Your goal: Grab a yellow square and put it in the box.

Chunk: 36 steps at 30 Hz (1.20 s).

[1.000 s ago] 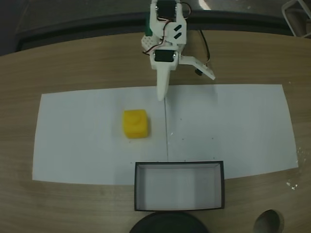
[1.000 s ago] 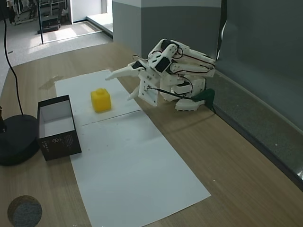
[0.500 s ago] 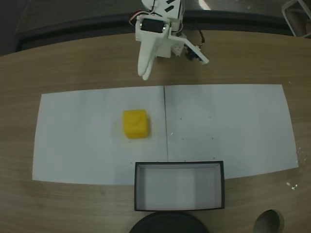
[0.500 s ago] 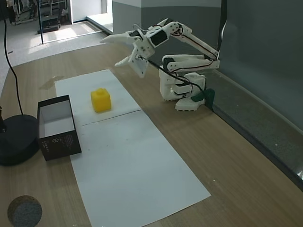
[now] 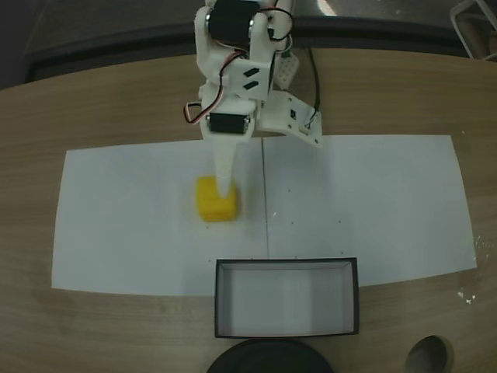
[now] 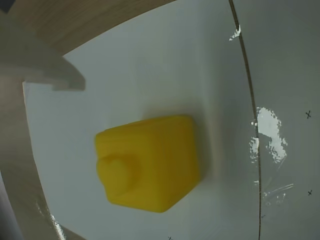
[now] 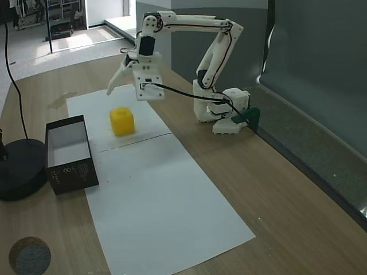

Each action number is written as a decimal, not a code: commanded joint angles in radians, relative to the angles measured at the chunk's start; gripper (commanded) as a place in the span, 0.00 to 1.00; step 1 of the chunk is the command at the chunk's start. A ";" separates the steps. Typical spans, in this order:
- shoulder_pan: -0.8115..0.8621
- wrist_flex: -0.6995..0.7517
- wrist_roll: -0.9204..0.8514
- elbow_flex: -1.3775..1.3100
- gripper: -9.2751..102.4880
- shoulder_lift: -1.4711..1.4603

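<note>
The yellow square (image 5: 215, 203) lies on the white paper, left of the drawn centre line; a fixed view from the side shows the yellow square (image 7: 122, 121) beyond the box. The box (image 5: 217, 299), black-walled with a white floor, stands nearer the front edge and holds nothing. My gripper (image 5: 231, 176) hangs over the square's far edge, pointing down at it. It hovers above and behind the square, gripper (image 7: 114, 86) apart from it. In the wrist view the yellow square (image 6: 150, 167) sits mid-frame, and one finger (image 6: 45, 65) shows at the upper left. The gripper looks open and empty.
A white paper sheet (image 5: 373, 210) covers the middle of the wooden table. A black round base (image 7: 20, 172) stands just beside the box (image 7: 69, 154). A dark round hole is cut at the table's near corner. The arm's base (image 7: 221, 112) is at the far edge.
The arm has unfolded from its rest pose by the base, lifted, and reached out over the paper to the yellow square. Square and box have not moved.
</note>
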 commanded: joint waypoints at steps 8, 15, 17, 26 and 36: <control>0.060 -0.011 -0.061 -0.156 0.43 -0.273; 0.058 -0.034 -0.067 -0.172 0.42 -0.345; 0.058 -0.046 -0.067 -0.170 0.42 -0.360; 0.051 -0.069 -0.067 -0.170 0.26 -0.391; 0.020 -0.055 -0.061 -0.282 0.17 -0.374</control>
